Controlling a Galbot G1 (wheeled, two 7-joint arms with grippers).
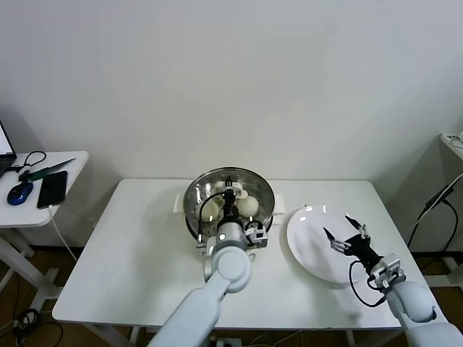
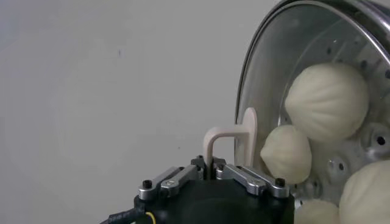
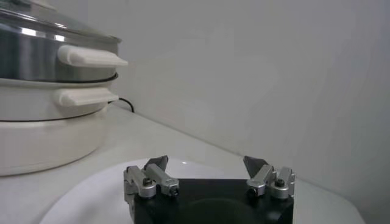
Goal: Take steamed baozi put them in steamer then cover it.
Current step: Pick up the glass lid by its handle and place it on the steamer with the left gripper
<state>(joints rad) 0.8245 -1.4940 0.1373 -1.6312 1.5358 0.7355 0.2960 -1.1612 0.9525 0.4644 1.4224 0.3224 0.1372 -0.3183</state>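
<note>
on the white tabletop (image 1: 137, 253), one steamer (image 1: 197, 189) sits at the back centre with one glass cover (image 2: 268, 73) resting on top. four steamed baozi (image 2: 328, 100) visible through the glass in the left wrist view, all inside the basket. left tool (image 1: 228, 196) is over the lid centre, clamped on the white lid handle (image 2: 234, 139). right tool (image 1: 346, 232) hovers above the one white plate (image 1: 307, 249), just beside the steamer, fingers apart, holding nothing.
</note>
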